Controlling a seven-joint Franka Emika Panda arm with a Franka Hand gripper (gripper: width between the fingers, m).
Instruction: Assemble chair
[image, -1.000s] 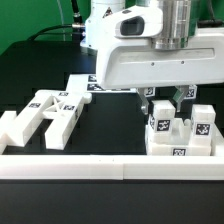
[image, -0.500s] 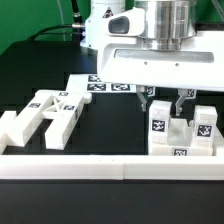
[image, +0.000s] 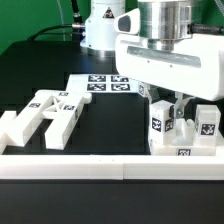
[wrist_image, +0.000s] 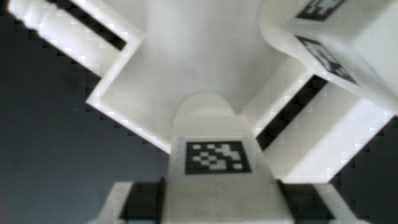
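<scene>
The partly built chair (image: 180, 146) stands at the exterior view's right as a white block with two tagged uprights. My gripper (image: 177, 106) reaches down around the left upright. In the wrist view a white chair piece with a square tag (wrist_image: 217, 150) fills the gap between my dark finger pads (wrist_image: 146, 200), so the gripper (wrist_image: 217, 203) is shut on it. Beyond it lies a broad white slab (wrist_image: 178, 70) of the chair. Where the held piece meets the slab is hidden by the hand in the exterior view.
Several loose white chair pieces (image: 45, 112) lie together at the exterior view's left. The marker board (image: 100, 83) lies flat behind them. A long white border rail (image: 90, 166) runs along the front of the table.
The hand has shifted toward the exterior view's right over the partly built chair. The jaws have kept the same width. The loose pieces at the left have not moved.
</scene>
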